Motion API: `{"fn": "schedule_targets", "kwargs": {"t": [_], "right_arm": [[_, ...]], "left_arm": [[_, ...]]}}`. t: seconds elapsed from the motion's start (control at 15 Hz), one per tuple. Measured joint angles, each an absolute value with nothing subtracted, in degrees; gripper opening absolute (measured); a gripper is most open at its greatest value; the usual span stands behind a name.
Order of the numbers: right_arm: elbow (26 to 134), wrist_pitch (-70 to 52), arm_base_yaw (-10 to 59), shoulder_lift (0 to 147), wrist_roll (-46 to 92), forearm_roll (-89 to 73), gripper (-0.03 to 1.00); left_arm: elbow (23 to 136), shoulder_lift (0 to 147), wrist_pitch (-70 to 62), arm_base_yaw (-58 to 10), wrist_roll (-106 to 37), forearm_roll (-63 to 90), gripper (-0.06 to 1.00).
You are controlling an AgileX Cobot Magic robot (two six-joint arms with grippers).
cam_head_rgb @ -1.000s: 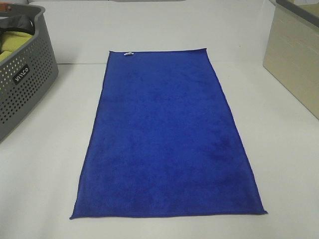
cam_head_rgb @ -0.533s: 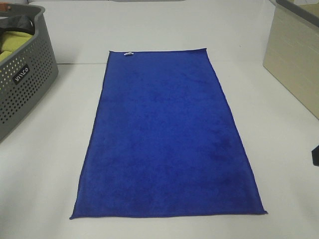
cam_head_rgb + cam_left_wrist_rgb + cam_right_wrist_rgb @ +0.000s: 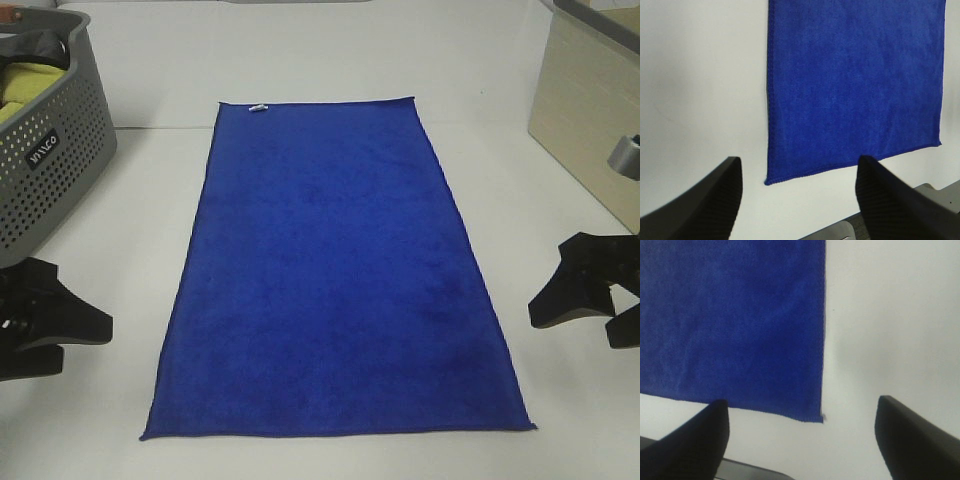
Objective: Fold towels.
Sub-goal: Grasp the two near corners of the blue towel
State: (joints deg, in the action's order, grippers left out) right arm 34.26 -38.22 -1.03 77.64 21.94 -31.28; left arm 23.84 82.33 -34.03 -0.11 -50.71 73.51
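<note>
The blue towel [image 3: 335, 270] lies flat and spread out in the middle of the picture, on the white counter [image 3: 120, 220]. Its small white tag [image 3: 258, 108] is at the top edge. No fold is made yet. A moment ago no hands were there. Now the left hand [image 3: 75, 335] shows at the lower left and the right hand [image 3: 575, 305] at the lower right. Both are wide open and hold nothing. I think they will grab the near corners next.
</note>
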Motion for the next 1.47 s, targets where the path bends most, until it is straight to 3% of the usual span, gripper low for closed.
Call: {"fn": "schedule_targets", "kwargs": {"t": [0.13, 0.47, 1.13, 1.27, 1.4, 1.47], "right_arm": [[34.3, -34.4, -1.0, 82.3, 24.4, -32.5, 0.76], [34.3, -30.0, -1.0, 93.1, 29.2, -34.7, 0.76], [35.1, -37.8, -1.0, 105.9, 46.6, -59.0, 0.61], [35.8, -38.5, -0.1, 107.0, 47.7, -59.6, 0.57], [36.6, -36.7, 3.9, 107.3, 47.6, -59.8, 0.52], [36.9, -35.2, 5.2, 107.4, 46.7, -59.8, 0.44]], "left_arm": [[26.0, 89.7, -33.9, -1.3, -58.8, 79.1, 0.63], [31.9, 101.9, -33.7, -6.7, -61.3, 80.4, 0.63], [38.3, 110.8, -35.2, -15.1, -61.7, 83.9, 0.61], [38.7, 111.1, -34.5, -15.5, -61.7, 84.3, 0.55], [38.7, 111.3, -32.8, -15.5, -61.7, 84.3, 0.39], [38.7, 111.5, -32.1, -15.5, -61.7, 84.3, 0.29]]}}
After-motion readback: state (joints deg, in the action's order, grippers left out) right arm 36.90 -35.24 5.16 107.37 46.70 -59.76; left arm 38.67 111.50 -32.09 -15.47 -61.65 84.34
